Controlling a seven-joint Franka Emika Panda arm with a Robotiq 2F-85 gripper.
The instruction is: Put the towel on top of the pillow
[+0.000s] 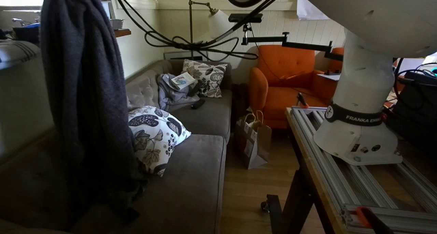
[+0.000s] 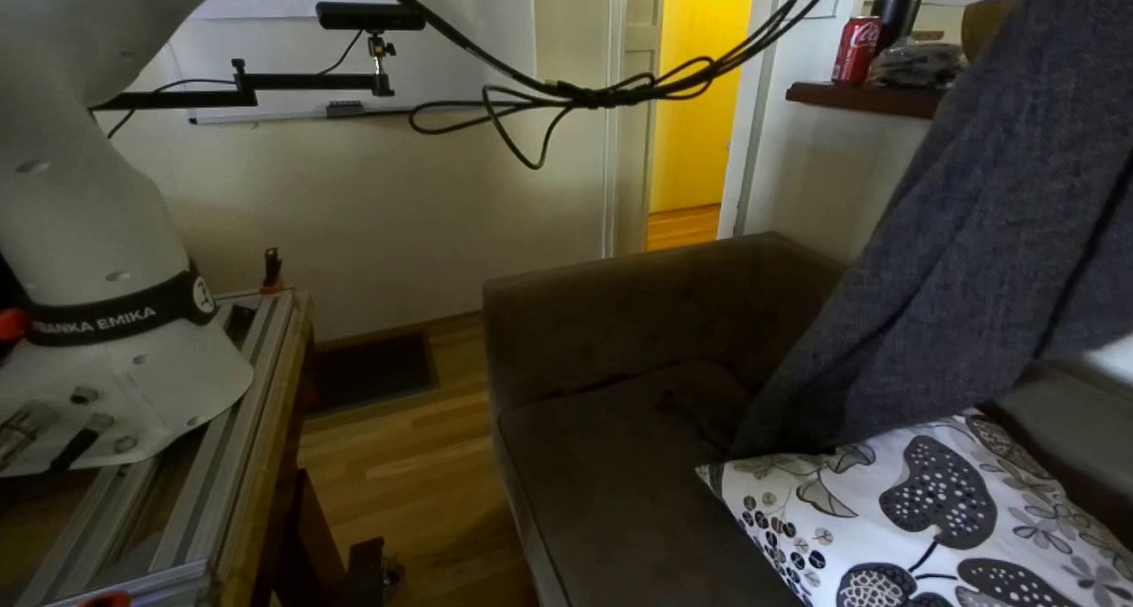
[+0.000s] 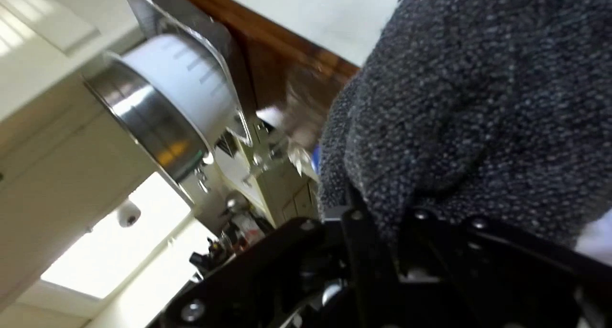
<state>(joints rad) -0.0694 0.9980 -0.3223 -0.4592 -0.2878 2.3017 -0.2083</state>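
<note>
Towel [image 1: 85, 90], dark grey, pinched in gripper [image 3: 389, 227], hangs in long folds over sofa [image 1: 198, 159]. In both exterior views, towel overlaps leaf-patterned pillow [image 2: 938, 501]; cannot tell whether touching.

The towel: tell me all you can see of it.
The towel is dark gray, with a coarse, speckled-looking weave. The gripper is shut on a bunched part of it; the rest hangs in long folds over the sofa, partly hiding the nearer floral pillow in both exterior views. Whether it touches pillow or sofa is unclear.
</note>
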